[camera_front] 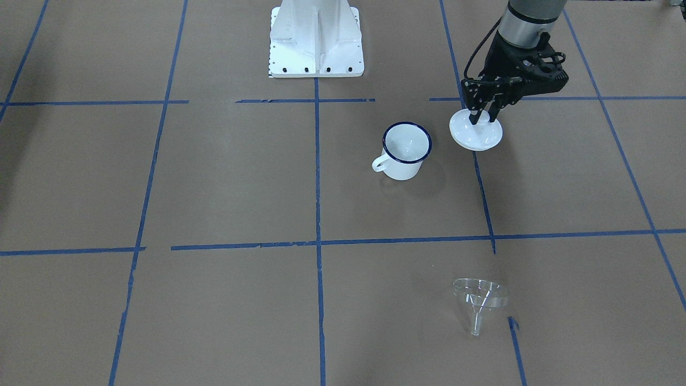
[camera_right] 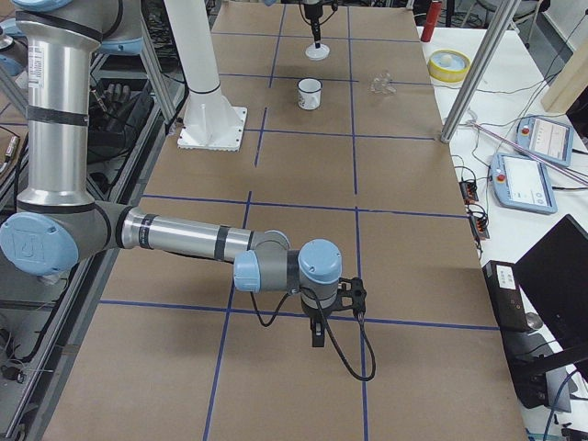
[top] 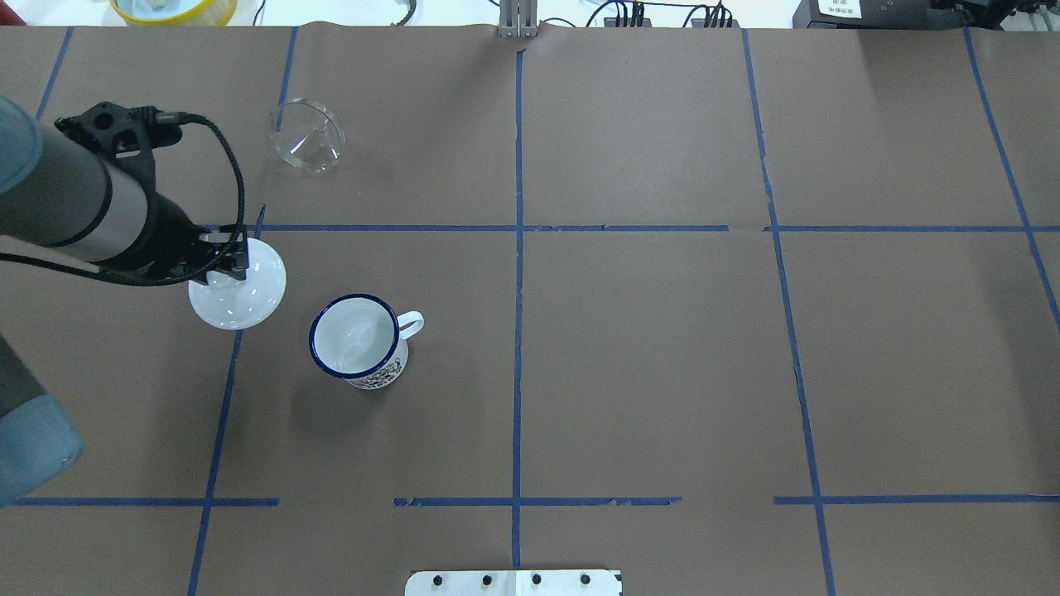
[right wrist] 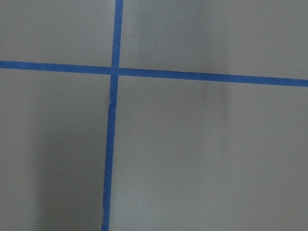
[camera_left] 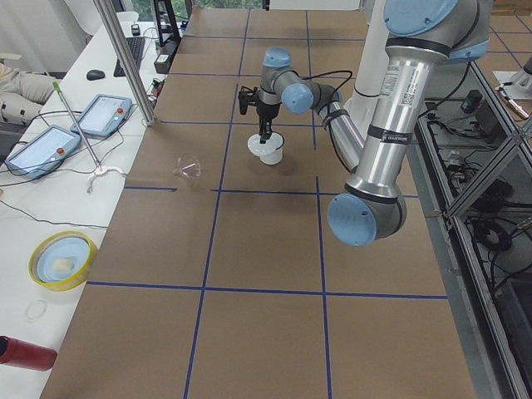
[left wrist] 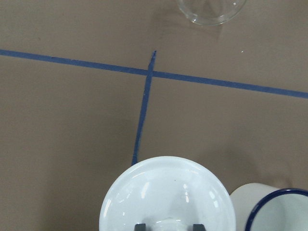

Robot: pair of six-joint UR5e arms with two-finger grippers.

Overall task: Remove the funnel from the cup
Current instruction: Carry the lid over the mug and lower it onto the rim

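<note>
The clear funnel lies on its side on the brown table, well apart from the cup; it also shows in the overhead view and at the top of the left wrist view. The white enamel cup with a dark blue rim stands upright and empty. My left gripper is beside the cup, its fingers closed on the knob of a white round lid. My right gripper hangs over bare table far from them; I cannot tell whether it is open or shut.
The robot's white base stands at the table's middle edge. Blue tape lines grid the table. Off the far edge are a yellow bowl, tablets and a metal pole.
</note>
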